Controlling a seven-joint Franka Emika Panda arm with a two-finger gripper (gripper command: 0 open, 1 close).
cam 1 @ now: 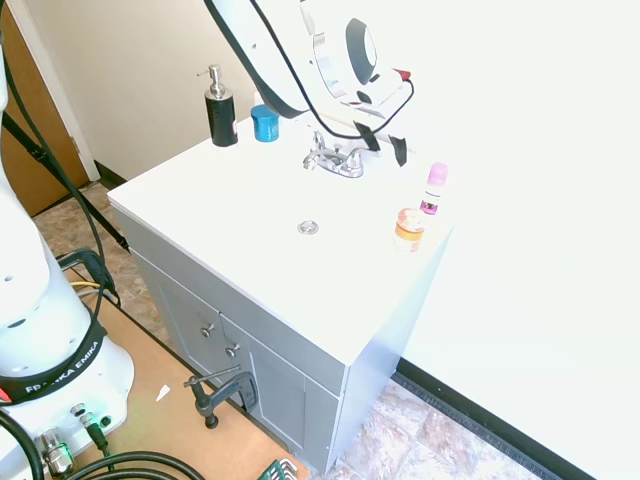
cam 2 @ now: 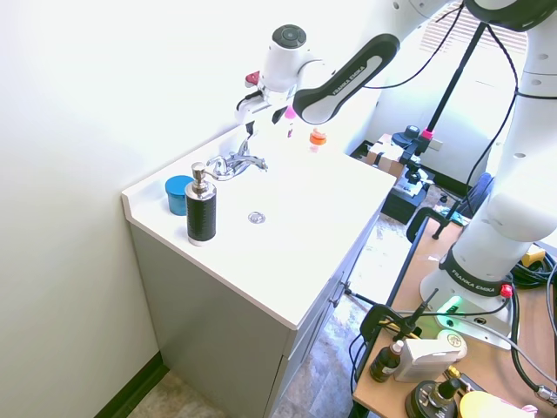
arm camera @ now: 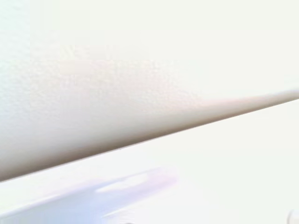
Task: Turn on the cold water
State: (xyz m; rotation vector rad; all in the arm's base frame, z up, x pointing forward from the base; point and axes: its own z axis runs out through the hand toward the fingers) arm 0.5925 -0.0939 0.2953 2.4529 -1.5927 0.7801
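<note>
The chrome faucet (cam 1: 336,159) (cam 2: 233,163) stands at the back of the white vanity top (cam 1: 240,200), with two lever handles and a short spout. No cold water shows at the spout. My gripper (cam 1: 384,143) (cam 2: 250,122) hangs open just above the faucet's end nearest the pink-capped bottle, close to the wall. Its black fingers (cam 1: 400,150) are apart with nothing between them. The wrist view shows only the wall, the backsplash edge and a blurred pale streak (arm camera: 117,191) low in the picture.
A black pump bottle (cam 1: 220,108) (cam 2: 201,209) and a blue jar (cam 1: 265,123) (cam 2: 179,194) stand beside the faucet. A pink-capped bottle (cam 1: 434,190) and an orange-lidded jar (cam 1: 409,229) stand on its other side. The drain (cam 1: 308,227) lies in front.
</note>
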